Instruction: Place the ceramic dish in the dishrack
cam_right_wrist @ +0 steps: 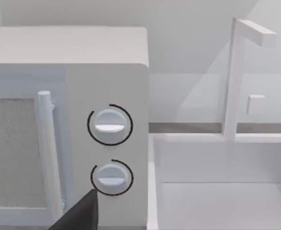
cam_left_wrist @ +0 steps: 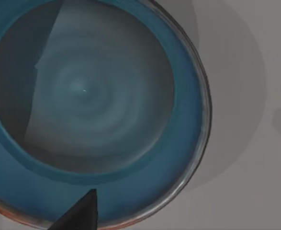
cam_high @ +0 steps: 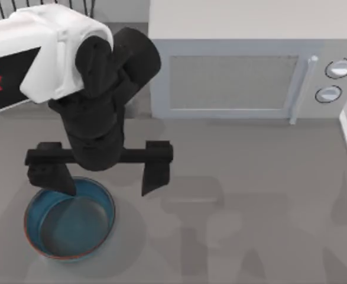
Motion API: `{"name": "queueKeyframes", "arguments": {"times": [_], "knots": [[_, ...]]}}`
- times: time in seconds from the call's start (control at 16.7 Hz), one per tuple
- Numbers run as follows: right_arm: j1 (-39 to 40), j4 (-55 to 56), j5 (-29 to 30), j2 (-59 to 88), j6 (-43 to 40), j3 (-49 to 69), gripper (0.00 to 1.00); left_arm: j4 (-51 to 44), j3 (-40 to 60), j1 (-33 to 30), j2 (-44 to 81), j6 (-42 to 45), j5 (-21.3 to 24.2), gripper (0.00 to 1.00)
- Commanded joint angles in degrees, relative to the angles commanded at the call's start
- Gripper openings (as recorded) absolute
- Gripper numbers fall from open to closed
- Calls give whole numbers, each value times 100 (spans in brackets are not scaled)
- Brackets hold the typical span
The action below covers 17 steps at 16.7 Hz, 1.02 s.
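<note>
The microwave [cam_high: 253,59] is the biggest thing on the grey table [cam_high: 250,225], standing at the back from the middle to the right, its door, handle and two dials facing forward. The right wrist view adds what the top view barely shows: a white sink [cam_right_wrist: 221,191] just beside the microwave, with a tall squared tap [cam_right_wrist: 236,72] rising behind it; one dark fingertip of the right gripper shows at that picture's edge, and whether that gripper is apart or together cannot be told. The left arm [cam_high: 37,53], white with a black wrist, reaches in from the top view's upper left, and the left gripper [cam_high: 108,183] hangs with its fingers spread wide, one finger over the dish's [cam_high: 70,219] far rim and still higher than the dish, the other outside it over bare table. The dish sits on the table at the front left, upright. From above it is a round shallow bowl, blue-glazed, with a thin reddish-brown rim. The left wrist view shows it close: a greyish bottom with faint concentric rings, a broad blue wall, a fingertip [cam_left_wrist: 80,213] over that wall. A few black wires of the dishrack [cam_high: 73,7] stand at the back left, behind the arm.
</note>
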Motion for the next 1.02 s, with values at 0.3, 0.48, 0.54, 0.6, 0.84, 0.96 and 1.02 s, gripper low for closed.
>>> {"name": "queueKeyframes", "arguments": {"times": [0.3,0.48,0.54,0.6,0.84,0.96,1.02], "knots": [[0,0,0,0,0,0,100,1171,-767,-1,362,16,1,100],[0,0,0,0,0,0,100,1916,-1259,-3,612,19,2,100],[0,0,0,0,0,0,100,2052,-1363,-4,665,17,2,100],[0,0,0,0,0,0,100,2128,-1422,-5,695,16,2,100],[0,0,0,0,0,0,100,2144,-1435,-6,702,16,2,100],[0,0,0,0,0,0,100,2144,-1435,-6,702,16,2,85],[0,0,0,0,0,0,100,2144,-1435,-6,702,16,2,77]]}}
